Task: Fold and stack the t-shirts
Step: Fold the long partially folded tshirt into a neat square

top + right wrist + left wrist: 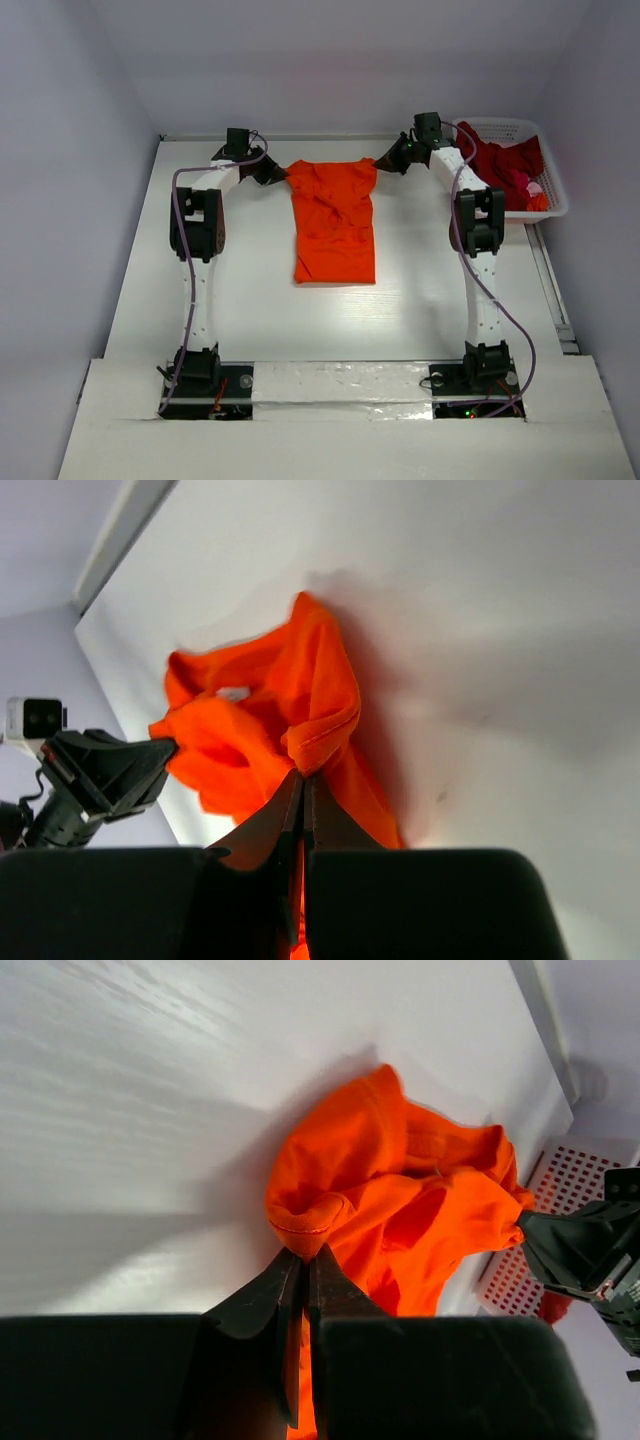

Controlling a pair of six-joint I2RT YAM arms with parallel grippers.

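Observation:
The bright orange t-shirt (pixel 335 222) lies lengthwise on the table, its far end stretched between both arms. My left gripper (pixel 281 173) is shut on the shirt's far left corner; the left wrist view shows cloth (pixel 390 1200) pinched at the fingertips (pixel 305 1252). My right gripper (pixel 383 164) is shut on the far right corner, with orange cloth (pixel 300 710) bunched at its tips (pixel 302 775). Dark red t-shirts (pixel 500 160) with a bit of pink (pixel 520 180) fill the basket.
A white lattice basket (pixel 553 195) stands at the table's far right corner, close to my right arm. The back wall runs just beyond both grippers. A raised strip (pixel 552 290) runs along the table's right edge.

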